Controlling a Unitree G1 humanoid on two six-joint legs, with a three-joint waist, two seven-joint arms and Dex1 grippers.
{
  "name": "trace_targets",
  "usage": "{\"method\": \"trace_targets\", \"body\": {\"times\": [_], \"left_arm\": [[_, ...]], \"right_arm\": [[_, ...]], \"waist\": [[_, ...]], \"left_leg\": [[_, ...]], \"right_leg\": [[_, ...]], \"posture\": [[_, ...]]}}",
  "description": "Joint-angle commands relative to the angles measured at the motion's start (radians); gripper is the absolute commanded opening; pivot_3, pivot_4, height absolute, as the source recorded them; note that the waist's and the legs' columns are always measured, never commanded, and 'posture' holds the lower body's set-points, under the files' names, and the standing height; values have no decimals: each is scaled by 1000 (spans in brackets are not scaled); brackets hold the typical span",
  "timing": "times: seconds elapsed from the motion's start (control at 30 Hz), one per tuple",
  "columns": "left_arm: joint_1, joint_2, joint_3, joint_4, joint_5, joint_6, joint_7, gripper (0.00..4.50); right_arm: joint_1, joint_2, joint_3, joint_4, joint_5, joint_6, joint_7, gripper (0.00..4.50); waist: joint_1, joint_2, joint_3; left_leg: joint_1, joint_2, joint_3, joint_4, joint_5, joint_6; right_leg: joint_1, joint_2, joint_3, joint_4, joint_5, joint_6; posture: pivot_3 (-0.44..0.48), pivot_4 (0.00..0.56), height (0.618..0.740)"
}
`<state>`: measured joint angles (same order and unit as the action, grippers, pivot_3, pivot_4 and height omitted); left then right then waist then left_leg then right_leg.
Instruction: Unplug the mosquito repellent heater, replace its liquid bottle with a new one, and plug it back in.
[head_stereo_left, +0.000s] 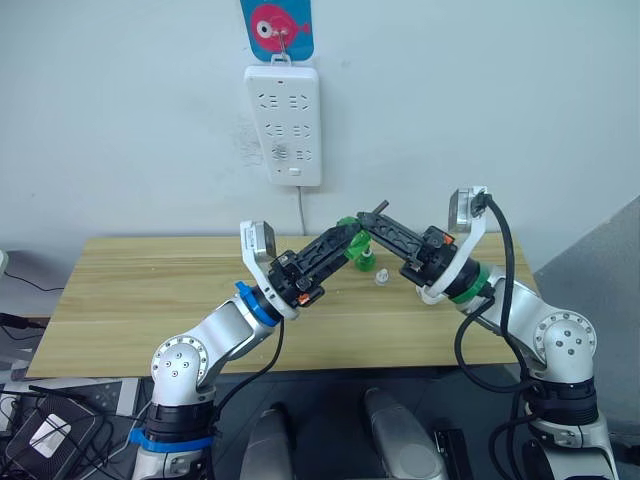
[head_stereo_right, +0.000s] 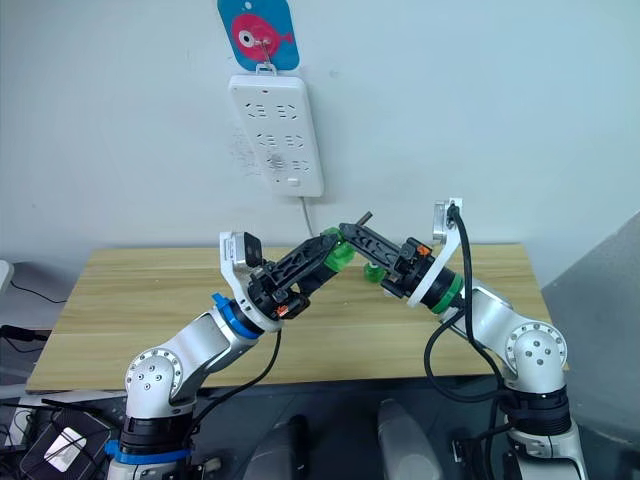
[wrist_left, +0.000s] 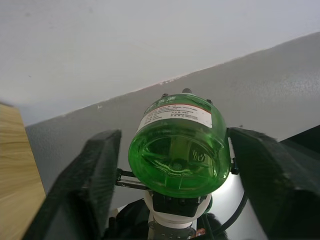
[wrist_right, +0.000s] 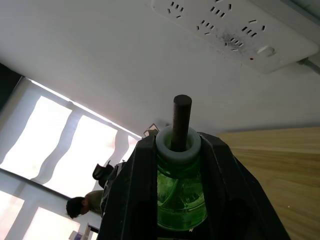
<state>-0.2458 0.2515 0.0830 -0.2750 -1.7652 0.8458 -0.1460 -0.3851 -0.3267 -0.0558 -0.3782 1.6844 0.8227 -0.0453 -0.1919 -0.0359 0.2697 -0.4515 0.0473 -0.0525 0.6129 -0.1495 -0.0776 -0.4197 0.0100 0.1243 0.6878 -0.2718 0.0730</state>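
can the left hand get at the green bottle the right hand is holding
Probably yes. The green bottle has its base between the open fingers of the left hand, with a gap on either side and nothing in between. The right hand grips its neck end.

The green bottle (wrist_left: 178, 145) carries a label whose print is too small to read.

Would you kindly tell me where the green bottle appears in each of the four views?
Left eye: green bottle mid-picture, raised above the wooden table.
Right eye: mid-picture, likewise.
Left wrist: its base faces the camera.
Right wrist: its neck faces the camera.
Shared landmark: the wooden table.
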Motion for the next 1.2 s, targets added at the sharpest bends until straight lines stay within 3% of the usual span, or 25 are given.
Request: {"method": "trace_targets", "body": {"times": [0.03, 0.37, 0.53, 0.67, 0.73, 0.83, 0.93, 1.07, 1.2], "left_arm": [[4, -1, 0, -34, -6, -2, -17, 2395], [9, 3, -12, -35, 9, 6, -40, 2372], [6, 20, -14, -45, 74, 3, -71, 2372], [-10, 81, -50, -89, 289, -17, -185, 2372], [-16, 158, -111, -119, 485, -68, -312, 2372], [-14, 267, -231, -125, 812, -249, -508, 2372], [4, 315, -312, -52, 1098, -510, -651, 2372], [30, 326, -366, 94, 1340, -829, -799, 2372], [37, 326, -357, 261, 1474, -1045, -854, 2372]], "right_arm": [[-20, 5, -8, -27, 34, -16, 10, 799], [-12, -16, -1, -32, 81, 2, 8, 799], [-3, -117, -44, 18, -7, 28, 47, 2520], [15, -305, -65, 108, -181, 84, 173, 4094], [26, -411, -46, 147, -330, 89, 260, 4413], [26, -536, 36, 147, -545, 74, 372, 4500], [13, -613, 133, 135, -721, 77, 452, 4500], [-5, -645, 255, 152, -968, 22, 502, 4500], [-68, -562, 272, 202, -1046, 90, 467, 4500]], "waist": [[0, 0, 0], [0, 0, 0], [1, 0, 0], [5, 0, 0], [8, 0, 0], [14, 1, -1], [13, 1, -1], [16, 1, -1], [16, 1, -1]], "left_leg": [[0, 0, 0, 0, 0, 0], [0, 0, 0, 0, 0, 0], [0, 0, 0, 0, 0, 0], [0, -1, 1, -1, 0, 0], [-1, -1, 2, -1, 0, 0], [0, -1, 4, -3, 0, 0], [1, 0, 5, -5, 0, 0], [0, 0, 5, -5, 0, 0], [0, 0, 7, -5, 0, 0]], "right_leg": [[0, 0, 0, 0, 0, 0], [0, 0, 0, 0, 0, 0], [0, 0, 0, -1, 0, 0], [0, 0, 2, -3, 0, 0], [0, 0, 2, -5, 0, 0], [0, 0, 4, -7, 0, 0], [-1, 0, 4, -7, 0, -1], [-2, 0, 4, -8, 0, -1], [-2, -2, 6, -8, 0, -1]], "posture": [[-218, 197, 735], [-218, 200, 735], [-216, 206, 735], [-214, 215, 735], [-213, 216, 735], [-216, 223, 735], [-218, 231, 735], [-218, 234, 735], [-222, 242, 735]]}}
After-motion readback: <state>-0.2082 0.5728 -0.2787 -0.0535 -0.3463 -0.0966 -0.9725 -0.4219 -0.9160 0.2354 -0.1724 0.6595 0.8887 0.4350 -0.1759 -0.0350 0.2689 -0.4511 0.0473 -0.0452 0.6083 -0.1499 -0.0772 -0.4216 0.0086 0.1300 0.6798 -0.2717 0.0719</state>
